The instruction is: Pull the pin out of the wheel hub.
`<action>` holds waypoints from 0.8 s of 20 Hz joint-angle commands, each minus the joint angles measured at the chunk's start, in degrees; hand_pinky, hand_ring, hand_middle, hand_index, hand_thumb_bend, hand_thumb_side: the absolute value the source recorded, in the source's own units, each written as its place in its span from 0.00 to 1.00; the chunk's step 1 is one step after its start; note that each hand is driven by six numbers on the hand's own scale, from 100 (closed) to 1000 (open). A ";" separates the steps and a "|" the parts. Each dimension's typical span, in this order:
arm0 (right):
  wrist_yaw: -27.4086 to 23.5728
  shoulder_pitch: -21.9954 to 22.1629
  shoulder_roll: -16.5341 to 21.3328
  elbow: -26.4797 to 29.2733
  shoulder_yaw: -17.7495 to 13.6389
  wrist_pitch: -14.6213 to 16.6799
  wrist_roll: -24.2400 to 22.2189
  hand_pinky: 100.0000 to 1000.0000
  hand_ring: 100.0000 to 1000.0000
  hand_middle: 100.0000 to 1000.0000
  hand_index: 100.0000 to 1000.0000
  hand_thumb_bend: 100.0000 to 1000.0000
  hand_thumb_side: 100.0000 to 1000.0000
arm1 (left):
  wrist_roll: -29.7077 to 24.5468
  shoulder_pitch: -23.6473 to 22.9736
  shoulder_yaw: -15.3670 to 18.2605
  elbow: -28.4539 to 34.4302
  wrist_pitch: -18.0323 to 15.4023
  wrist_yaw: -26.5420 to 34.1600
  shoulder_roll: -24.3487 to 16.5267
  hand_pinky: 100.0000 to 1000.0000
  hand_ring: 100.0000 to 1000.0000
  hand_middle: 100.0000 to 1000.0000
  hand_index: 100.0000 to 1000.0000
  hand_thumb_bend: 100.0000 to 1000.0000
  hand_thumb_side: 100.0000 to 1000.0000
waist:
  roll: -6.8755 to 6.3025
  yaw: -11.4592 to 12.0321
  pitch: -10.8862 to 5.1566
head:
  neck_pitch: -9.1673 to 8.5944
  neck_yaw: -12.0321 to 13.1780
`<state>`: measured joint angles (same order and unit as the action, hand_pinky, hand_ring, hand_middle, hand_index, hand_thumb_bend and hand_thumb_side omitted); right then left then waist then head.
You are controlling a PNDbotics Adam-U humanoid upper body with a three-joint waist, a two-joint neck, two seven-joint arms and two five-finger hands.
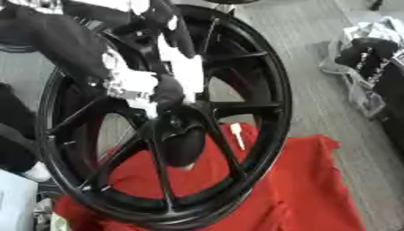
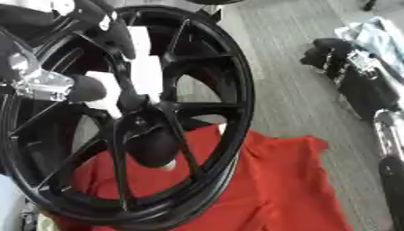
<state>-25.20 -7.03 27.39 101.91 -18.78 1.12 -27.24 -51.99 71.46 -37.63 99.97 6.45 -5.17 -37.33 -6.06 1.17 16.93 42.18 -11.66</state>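
In the left eye view, we see a large black wheel (image 1: pixel 170 117) lying face up and filling the left and centre of the frame, its lower rim resting on a red cloth (image 1: pixel 308 180) that spreads across the lower right. Our left hand (image 1: pixel 154 88) comes in from the upper left and sits right at the wheel hub (image 1: pixel 177 124), where the spokes meet. Its black and silver parts crowd over the hub, so we cannot tell from this view whether the fingers are curled, spread or pinching. A small white sliver (image 1: pixel 236 134) shows between two spokes just right of the hub; whether it is the pin, we cannot say.

In the right eye view, the same hand (image 2: pixel 67 88) sits at the left edge, just beside the hub (image 2: pixel 142 117), its dark fingers in view and spread apart. Our right hand (image 2: pixel 335 52) hangs idle at the upper right, well apart from the wheel; its fingers are too dark to read.

We judge the risks to be these: pulling off-axis could jam the pin, and a sideways tug could slide the flat-lying wheel on the cloth.
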 commanded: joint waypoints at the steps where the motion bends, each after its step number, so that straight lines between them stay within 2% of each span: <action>1: 0.32 -0.39 1.70 0.46 -0.13 0.15 -0.28 0.97 0.75 0.65 0.77 0.00 0.65 | 0.02 0.36 0.44 -1.26 -1.52 -2.50 -1.66 0.92 0.85 0.77 0.84 0.32 0.52 | 0.32 -0.05 -1.15 | -0.59 0.23; 5: 0.41 -0.42 1.67 0.42 -0.10 0.15 -0.34 0.97 0.75 0.65 0.77 0.00 0.65 | 0.02 -0.24 0.70 -3.40 -2.29 -4.93 -1.43 0.92 0.85 0.77 0.85 0.33 0.26 | 0.35 -0.10 -1.08 | -0.51 0.44; 7: 0.39 -0.46 1.66 0.41 -0.11 0.14 -0.34 0.97 0.75 0.65 0.77 0.00 0.65 | 0.02 -0.47 0.63 -4.35 -2.42 -5.59 -1.24 0.92 0.85 0.77 0.85 0.34 0.21 | 0.37 -0.14 -1.05 | -0.50 0.55; 12: 0.40 -0.53 1.65 0.34 -0.14 0.01 -0.26 0.97 0.75 0.65 0.77 0.00 0.65 | 0.02 -1.15 0.62 -6.47 -1.98 -6.61 -0.95 0.92 0.85 0.76 0.86 0.36 0.21 | 0.37 -0.23 -0.96 | -0.47 0.65; 16: 0.48 -0.54 1.64 0.34 -0.18 -0.07 -0.20 0.97 0.75 0.65 0.77 0.00 0.65 | 0.02 -1.62 0.33 -7.61 -1.70 -6.66 -0.84 0.91 0.84 0.74 0.86 0.37 0.28 | 0.35 -0.29 -0.89 | -0.44 0.78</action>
<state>-24.94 -7.08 27.44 101.59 -18.64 1.12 -27.37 -51.99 69.03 -37.65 92.42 4.58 -11.59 -37.25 -6.06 0.88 16.95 42.18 -11.08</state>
